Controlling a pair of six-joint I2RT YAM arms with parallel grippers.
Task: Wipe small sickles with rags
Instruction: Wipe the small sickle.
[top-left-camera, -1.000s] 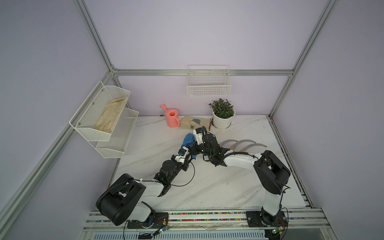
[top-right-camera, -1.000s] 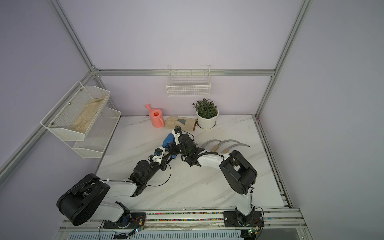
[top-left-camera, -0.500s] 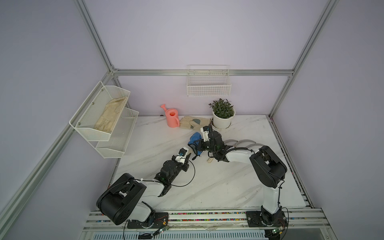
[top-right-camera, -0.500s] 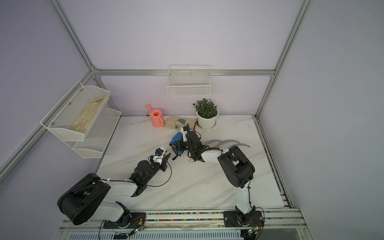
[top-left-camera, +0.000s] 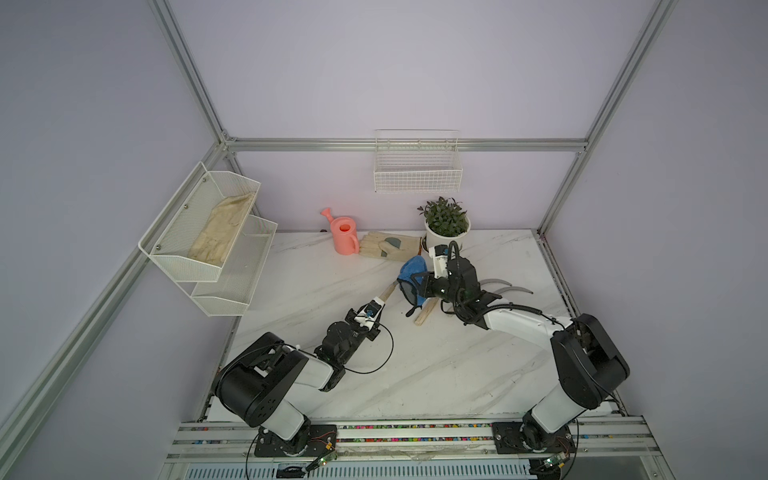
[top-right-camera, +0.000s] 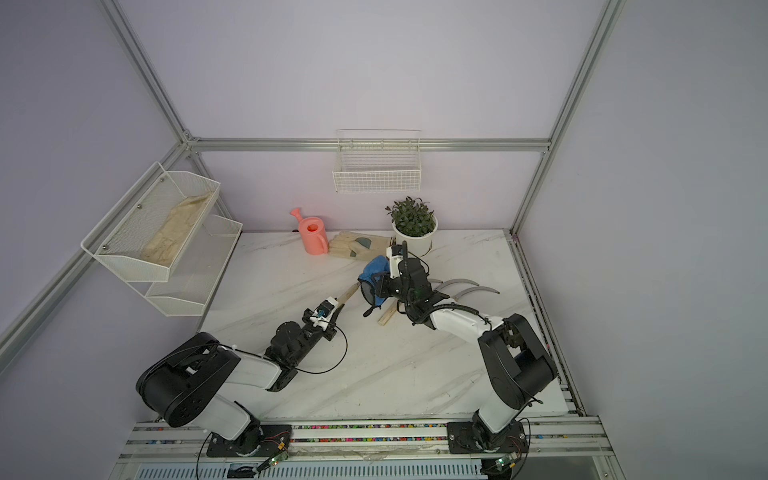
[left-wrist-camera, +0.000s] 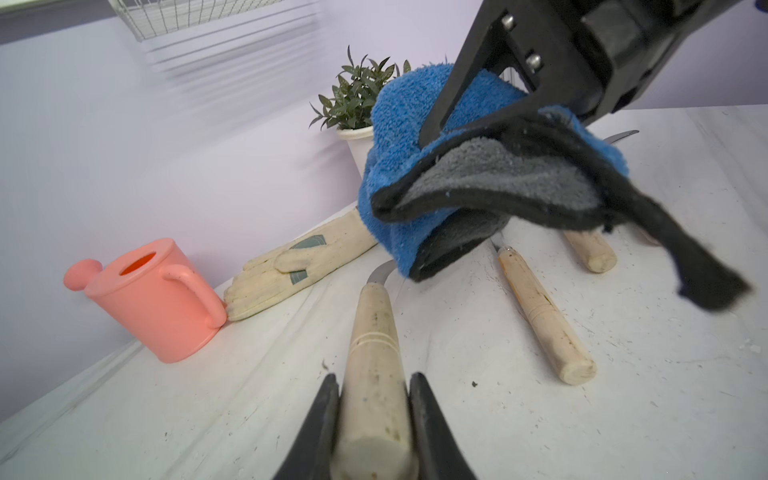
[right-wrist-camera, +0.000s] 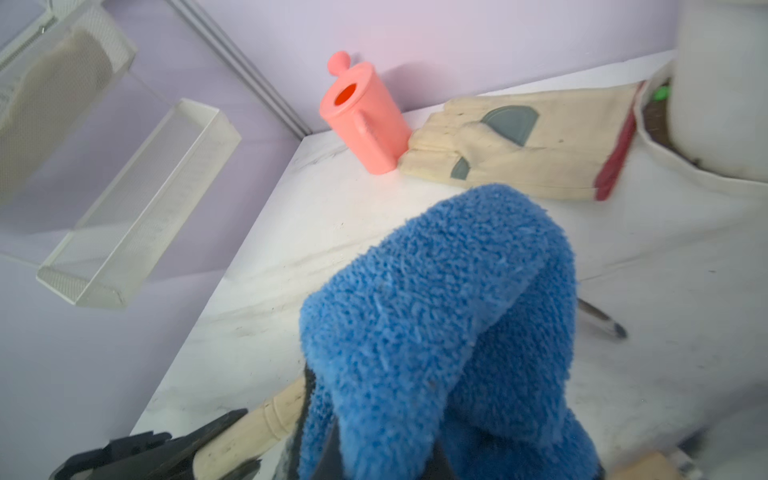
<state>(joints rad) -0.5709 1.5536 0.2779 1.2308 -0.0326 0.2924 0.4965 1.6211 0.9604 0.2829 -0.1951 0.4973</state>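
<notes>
Blue rag (left-wrist-camera: 407, 124) over one sickle (left-wrist-camera: 372, 332) blade, other sickles (left-wrist-camera: 540, 307) flat

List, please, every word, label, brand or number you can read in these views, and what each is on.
None readable in any view.
The watering can, glove, plant pot, rag and sickle handle show no print.
The coloured specks along the front rail are too small to make out.

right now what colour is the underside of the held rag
The rag is grey underneath with black trim; clearest in the left wrist view.
</notes>
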